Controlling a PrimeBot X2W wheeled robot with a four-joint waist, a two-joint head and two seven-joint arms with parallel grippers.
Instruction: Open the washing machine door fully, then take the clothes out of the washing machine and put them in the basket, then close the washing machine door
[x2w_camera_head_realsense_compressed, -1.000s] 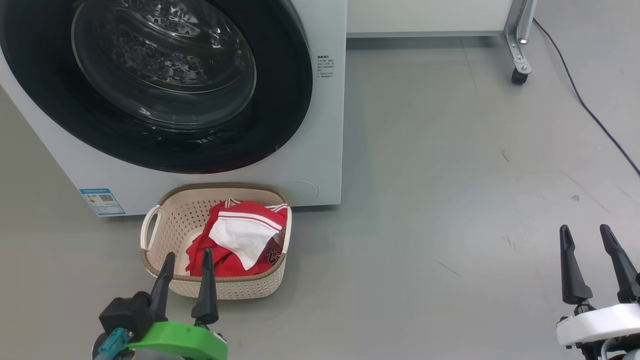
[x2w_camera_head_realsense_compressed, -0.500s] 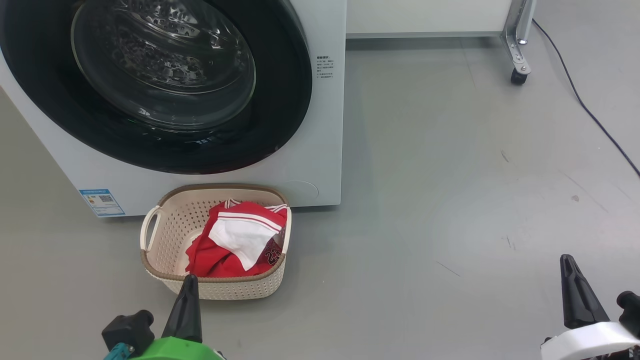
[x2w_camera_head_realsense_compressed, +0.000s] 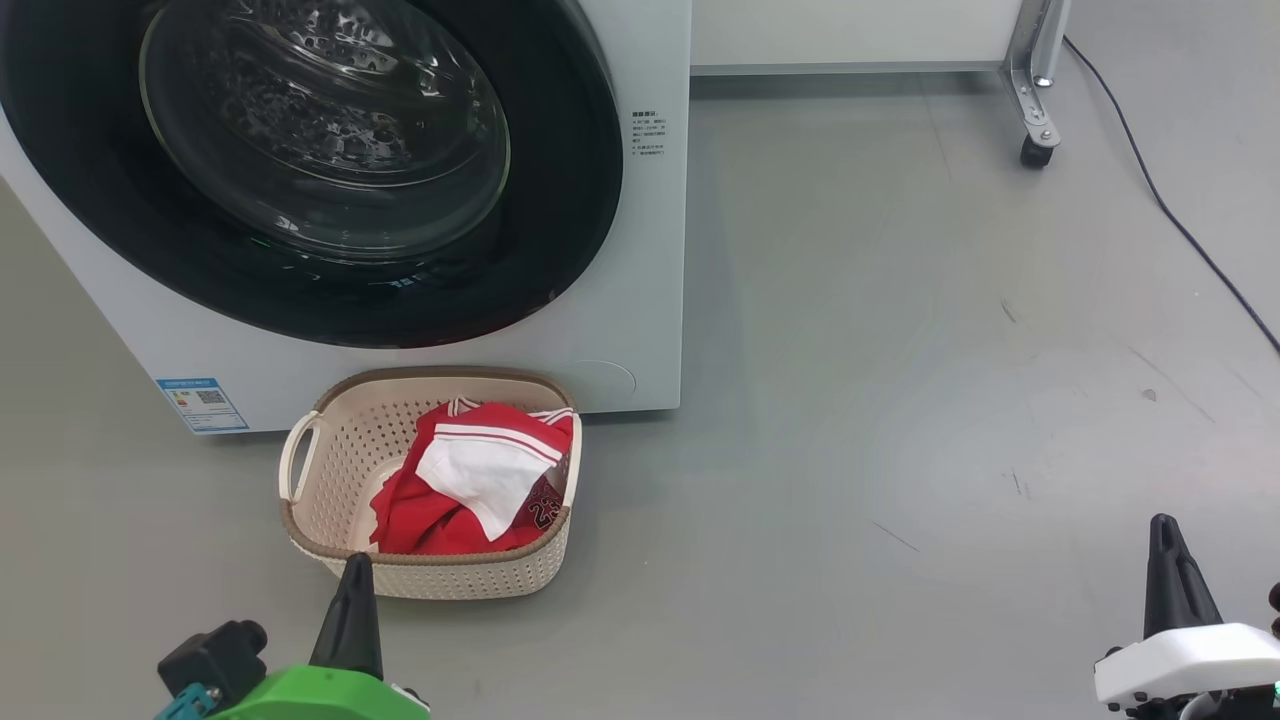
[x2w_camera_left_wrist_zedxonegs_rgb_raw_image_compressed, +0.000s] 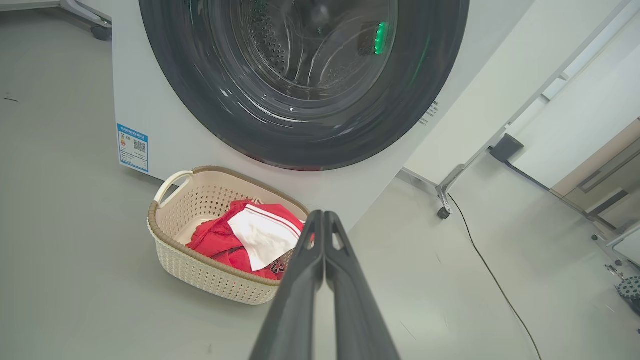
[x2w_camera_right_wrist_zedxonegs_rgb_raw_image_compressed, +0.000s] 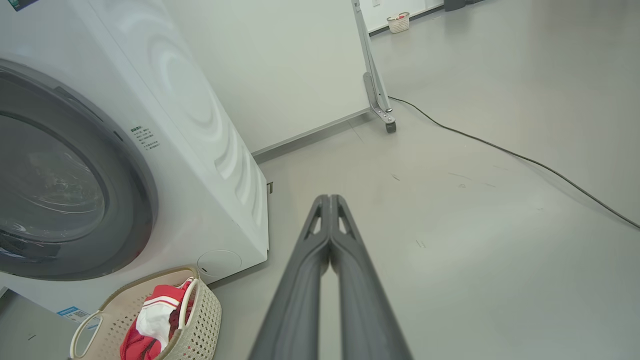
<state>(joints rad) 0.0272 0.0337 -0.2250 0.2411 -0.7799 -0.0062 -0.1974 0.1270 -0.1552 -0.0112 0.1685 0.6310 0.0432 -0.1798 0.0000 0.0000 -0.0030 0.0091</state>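
The washing machine door (x2w_camera_head_realsense_compressed: 325, 140) lies flush against the washing machine (x2w_camera_head_realsense_compressed: 650, 250), and the clothes (x2w_camera_head_realsense_compressed: 470, 480) sit heaped in the basket (x2w_camera_head_realsense_compressed: 470, 578) on the floor just before it. The left pincer (x2w_camera_left_wrist_zedxonegs_rgb_raw_image_compressed: 324, 215) and right pincer (x2w_camera_right_wrist_zedxonegs_rgb_raw_image_compressed: 330, 197) each have fingers pressed together, holding nothing. The door looks latched, though its catch is hidden. A sound finish is a gentle press on the black rim, not the glass, keeping clear of the basket.

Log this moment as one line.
washing machine door: closed | clothes: in basket | left gripper: shut, empty | right gripper: shut, empty
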